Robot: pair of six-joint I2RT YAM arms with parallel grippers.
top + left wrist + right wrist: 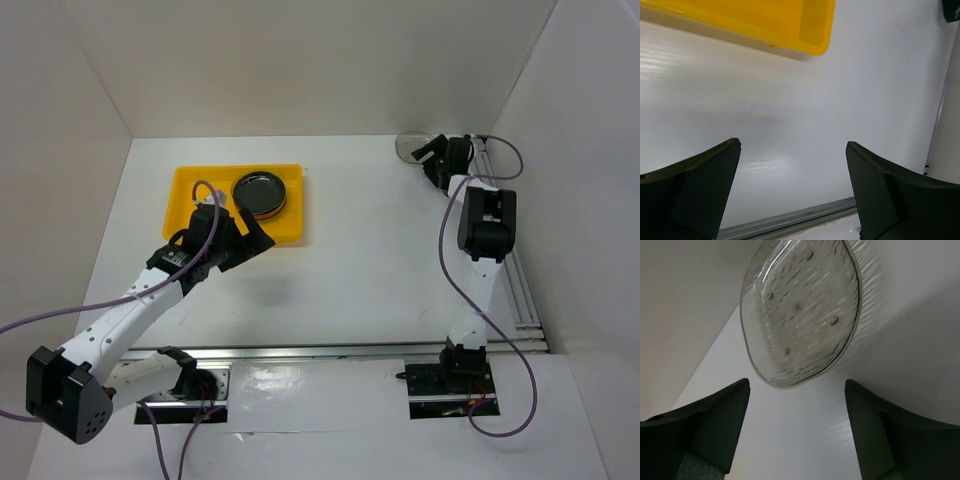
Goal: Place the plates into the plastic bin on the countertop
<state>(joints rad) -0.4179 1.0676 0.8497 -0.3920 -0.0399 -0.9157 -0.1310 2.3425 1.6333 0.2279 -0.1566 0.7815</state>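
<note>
White walls box in the white surface. At the left, my left claw hangs open by the near rim of the yellow bin, where a black plate tops other plates. In the far right corner, my right claw stands open and empty, with a grey plate on the surface just beyond its fingers.

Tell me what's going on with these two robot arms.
The arms are putting plates into the shallow yellow plastic bin, where a round glossy black plate already tops a stack. The left end effector hovers open and empty beside the bin. The right end effector is open, aimed at a grey rounded-square plate in the far right corner.
</note>
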